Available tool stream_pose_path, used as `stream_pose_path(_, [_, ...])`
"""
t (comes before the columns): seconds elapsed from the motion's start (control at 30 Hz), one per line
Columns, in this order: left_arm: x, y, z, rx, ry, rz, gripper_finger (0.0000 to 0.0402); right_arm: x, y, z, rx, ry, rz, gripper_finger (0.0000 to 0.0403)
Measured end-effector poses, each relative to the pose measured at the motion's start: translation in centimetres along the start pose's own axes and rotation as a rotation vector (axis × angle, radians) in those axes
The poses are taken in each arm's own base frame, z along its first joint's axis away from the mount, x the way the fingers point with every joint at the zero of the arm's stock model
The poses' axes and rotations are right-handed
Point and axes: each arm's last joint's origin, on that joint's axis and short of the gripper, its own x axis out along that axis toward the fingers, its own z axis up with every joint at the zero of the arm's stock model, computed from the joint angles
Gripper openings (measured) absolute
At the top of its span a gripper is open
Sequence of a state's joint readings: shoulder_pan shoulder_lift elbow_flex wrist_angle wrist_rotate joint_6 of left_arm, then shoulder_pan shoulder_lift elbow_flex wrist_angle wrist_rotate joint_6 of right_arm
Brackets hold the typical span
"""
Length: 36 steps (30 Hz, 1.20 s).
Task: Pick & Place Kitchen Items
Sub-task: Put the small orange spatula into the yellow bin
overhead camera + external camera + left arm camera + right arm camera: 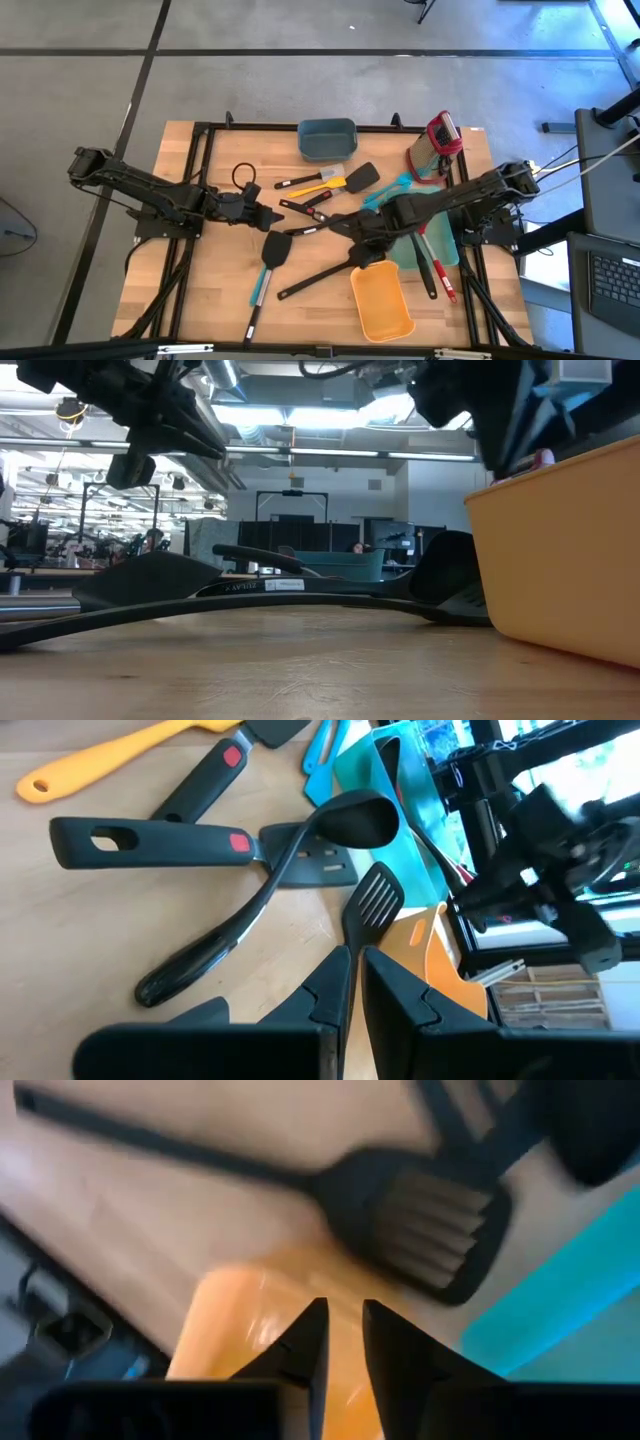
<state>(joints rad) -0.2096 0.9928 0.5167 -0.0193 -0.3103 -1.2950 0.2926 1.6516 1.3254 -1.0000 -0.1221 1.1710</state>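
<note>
the utensils [330,215] are spread around the table [200,300] centre; one bin [381,303] is set near them, another bin [327,139] beyond.

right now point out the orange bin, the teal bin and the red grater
orange plastic bin [381,303], high view, bare floor of the bin
teal plastic bin [327,139], high view, inside bottom
red box grater [441,134], high view, its red face

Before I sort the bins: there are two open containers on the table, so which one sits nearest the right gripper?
The orange bin, at the table's front edge just below the right gripper. The teal bin sits at the far edge.
</note>
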Motion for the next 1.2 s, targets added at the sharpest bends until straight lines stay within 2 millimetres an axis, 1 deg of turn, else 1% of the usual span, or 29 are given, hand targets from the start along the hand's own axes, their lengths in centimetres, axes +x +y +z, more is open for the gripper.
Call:
stream_pose_path(0.1, [0.0,0.0,0.0,0.000,-0.003,0.001,0.0022,-0.2,-0.2,0.2,0.003,-0.007,-0.027,0.0040])
stream_pose_path(0.2, [0.0,0.0,0.0,0.000,-0.003,0.000,0.0022,0.2,-0.8,0.1,0.001,0.006,-0.066,0.0030])
stream_pose_path(0.3, [0.0,0.0,0.0,0.000,-0.003,0.001,0.0022,1.1,-1.6,0.0,0.006,0.023,-0.104,0.0028])
stream_pose_path(0.47, [0.0,0.0,0.0,0.006,-0.005,0.001,0.0022,2.1,-2.4,-0.3,0.029,0.042,-0.138,0.0028])
stream_pose_path(0.57, [0.0,0.0,0.0,0.008,-0.010,0.003,0.0022,2.5,-2.7,-0.5,0.034,0.084,-0.143,0.0028])
stream_pose_path(0.77, [0.0,0.0,0.0,0.008,-0.013,0.003,0.0022,2.7,-2.7,-0.7,0.025,0.109,-0.131,0.0028])
stream_pose_path(1.2, [0.0,0.0,0.1,0.016,-0.022,0.006,0.0022,2.7,-2.6,-0.8,0.016,0.085,-0.141,0.0027])
